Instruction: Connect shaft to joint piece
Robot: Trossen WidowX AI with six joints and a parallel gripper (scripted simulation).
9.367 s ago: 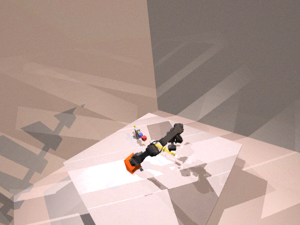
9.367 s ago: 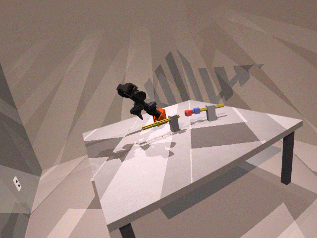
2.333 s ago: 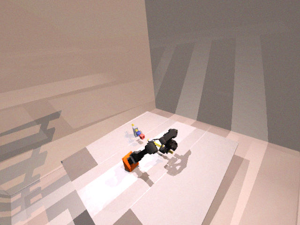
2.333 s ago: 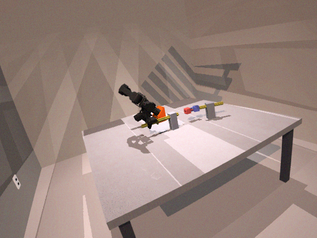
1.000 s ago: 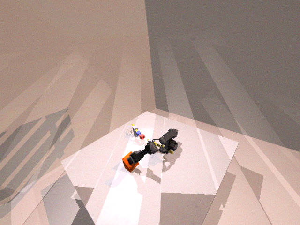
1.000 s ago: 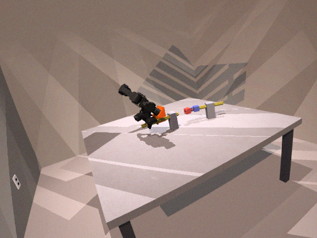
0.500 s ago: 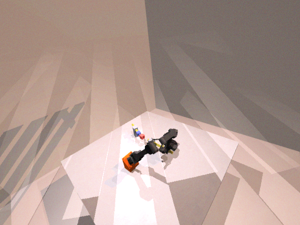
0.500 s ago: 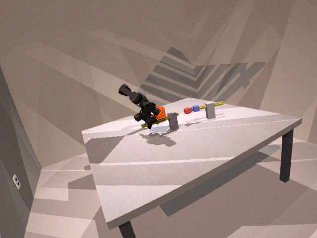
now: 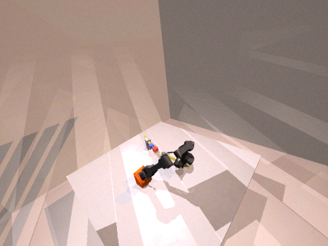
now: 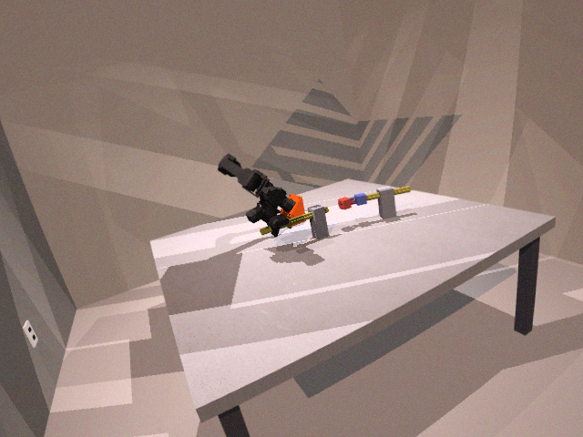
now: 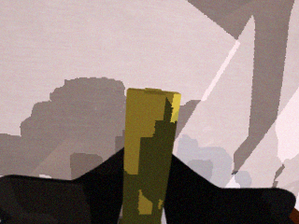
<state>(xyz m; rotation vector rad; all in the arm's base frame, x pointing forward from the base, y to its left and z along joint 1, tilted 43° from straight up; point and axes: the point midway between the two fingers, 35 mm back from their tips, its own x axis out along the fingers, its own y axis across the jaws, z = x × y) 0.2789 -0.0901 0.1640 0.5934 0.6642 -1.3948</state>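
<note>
The first yellow shaft (image 10: pixel 404 189) runs through its grey block (image 10: pixel 387 204) (image 9: pixel 148 145) and ends in a blue piece (image 10: pixel 360 198) (image 9: pixel 151 145). The red joint piece (image 10: pixel 344 203) (image 9: pixel 155 149) hangs on the hinges beyond it, untouched; whether its opening points exactly along the second shaft cannot be told. The second yellow shaft (image 10: pixel 299 219) (image 9: pixel 172 158) (image 11: pixel 140 112) passes through its own grey block (image 10: pixel 320 227). Its near end shows just past that block, with a gap before the red piece. My gripper (image 10: pixel 276 228) (image 11: pixel 145 149) is shut on the second shaft near its outer end.
The orange arm base (image 9: pixel 141 178) (image 10: pixel 293 209) stands on the pale table (image 9: pixel 100 185) (image 10: pixel 376 263), beside the second shaft. The dark arm (image 9: pixel 156 169) arches over toward the second shaft. Hard-edged shadows cross the table top.
</note>
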